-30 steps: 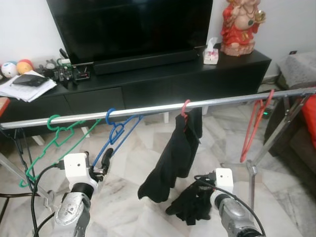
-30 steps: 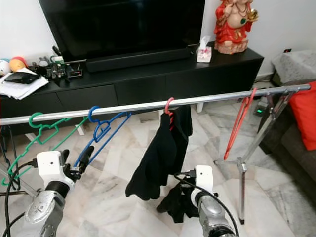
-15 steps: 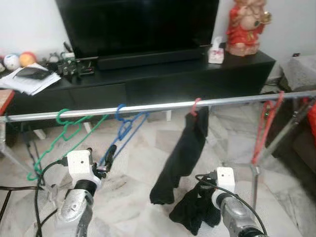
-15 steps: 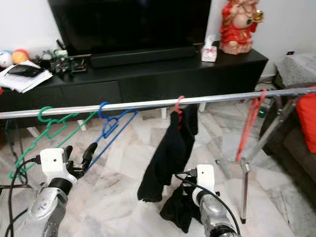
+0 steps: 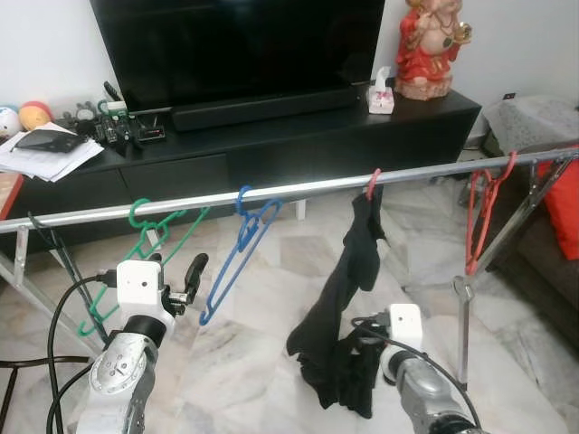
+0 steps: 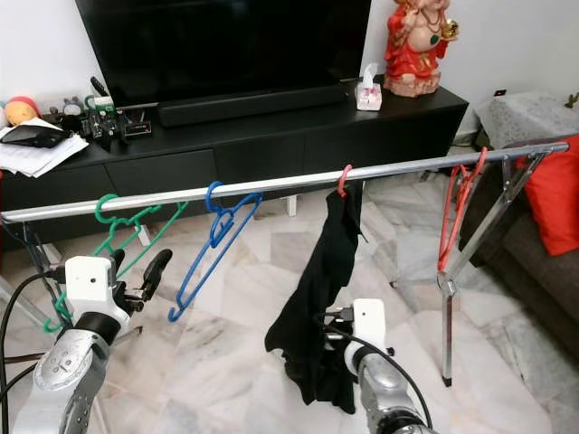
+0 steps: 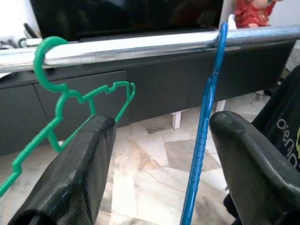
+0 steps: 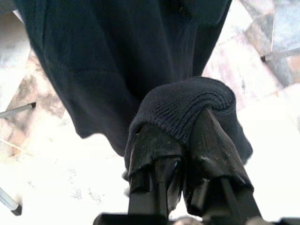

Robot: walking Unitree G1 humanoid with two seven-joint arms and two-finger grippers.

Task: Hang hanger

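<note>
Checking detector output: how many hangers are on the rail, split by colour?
Green plastic hanger: 1
Blue plastic hanger: 1
Red plastic hanger carrying the black garment: 1
Bare red plastic hanger near the rail's right end: 1
Black hanger at the rail's left end: 1
Total: 5 hangers on the metal rail

Black garment [image 6: 321, 298] hangs from the rail [image 6: 271, 184].
</note>
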